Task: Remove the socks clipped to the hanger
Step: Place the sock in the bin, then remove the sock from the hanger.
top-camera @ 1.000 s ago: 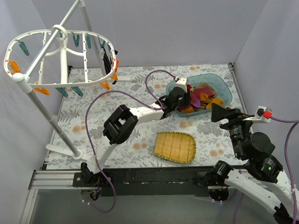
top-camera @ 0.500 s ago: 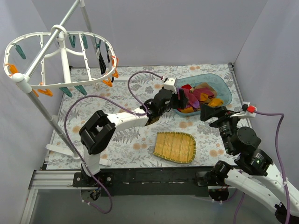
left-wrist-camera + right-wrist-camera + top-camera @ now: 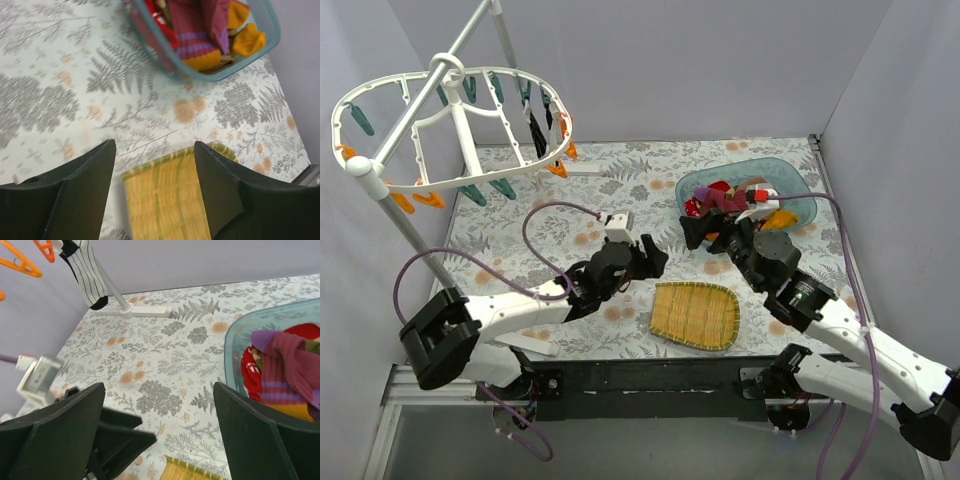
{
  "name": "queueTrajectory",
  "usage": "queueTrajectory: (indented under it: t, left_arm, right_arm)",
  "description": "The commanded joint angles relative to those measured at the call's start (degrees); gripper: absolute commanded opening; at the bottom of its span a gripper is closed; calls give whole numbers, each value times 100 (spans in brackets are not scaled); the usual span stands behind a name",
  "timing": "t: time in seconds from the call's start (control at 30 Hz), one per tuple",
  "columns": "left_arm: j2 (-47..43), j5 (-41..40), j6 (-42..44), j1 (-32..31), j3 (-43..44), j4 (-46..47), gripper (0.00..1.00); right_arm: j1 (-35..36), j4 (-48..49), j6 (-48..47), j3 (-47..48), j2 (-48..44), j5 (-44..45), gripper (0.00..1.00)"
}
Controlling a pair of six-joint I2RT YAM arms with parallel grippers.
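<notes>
Gaping with nothing between them, the left jaws hang low over the tabletop (image 3: 620, 170) near the woven tray (image 3: 695, 315). The right jaws, spread wide and equally empty, are held high, on the near side of the bin (image 3: 800, 190) of loose socks (image 3: 725, 198). A striped sock (image 3: 87, 275) hangs lengthwise downward from the hanger (image 3: 453, 105), up and far-left of both; the left arm is nearer.

Bright, even, diffuse lighting; shadows on the tabletop (image 3: 620, 180) are faint and soft. The left wrist view is motion-blurred: the woven tray (image 3: 165, 200) and blue bin (image 3: 249, 62) smear. The right wrist view is sharper; the right gripper (image 3: 159, 387) fingers (image 3: 55, 430) appear dark and slightly soft.
</notes>
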Motion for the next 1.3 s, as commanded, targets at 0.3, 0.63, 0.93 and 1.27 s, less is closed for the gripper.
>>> queueTrajectory:
  t: [0.3, 0.63, 0.93, 1.27]
  left_arm:
    - [-2237, -1713, -1857, -112, -1253, -2843, 65]
    - [-3283, -2312, -2831, -112, -1508, -4828, 66]
    - [-3828, -2013, -3132, -103, -1149, -5750, 63]
    - [-4470, -1917, -3756, -112, -314, -7167, 61]
  right_arm:
    - [-1034, 3000, -223, 2050, 3681, -3775, 95]
    - [-973, 3800, 225, 4457, 6810, -4374, 94]
    - [-534, 3441, 173, 7031, 8850, -4287, 95]
    - [-209, 3475, -310, 8263, 9923, -3198, 91]
